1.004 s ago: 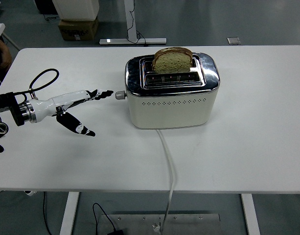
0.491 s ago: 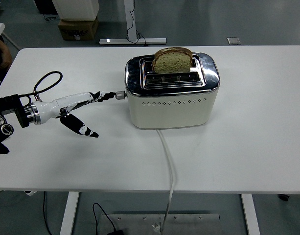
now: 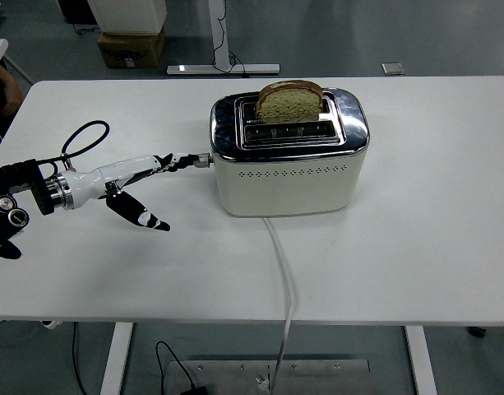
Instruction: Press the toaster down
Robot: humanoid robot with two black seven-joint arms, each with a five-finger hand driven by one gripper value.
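Note:
A cream toaster [image 3: 288, 173] with a chrome top stands near the middle of the white table [image 3: 416, 239]. A slice of brown bread [image 3: 290, 100] sticks up out of its far slot. On the toaster's left end sits a small lever knob [image 3: 205, 159]. My left hand [image 3: 157, 177] reaches in from the left, white and black, fingers spread. Its extended fingertips [image 3: 186, 160] touch the lever knob, and the thumb [image 3: 141, 216] points down toward the table. The hand holds nothing.
The toaster's white cord [image 3: 282, 271] runs from its front over the table's near edge. A black cable loop [image 3: 83, 136] arches above my left forearm. A cardboard box [image 3: 130, 48] and a desk leg stand on the floor beyond the table.
My left hand has moved to the right, toward the toaster. Its fingertips were short of the lever knob before and now touch it. The bread and toaster have not moved.

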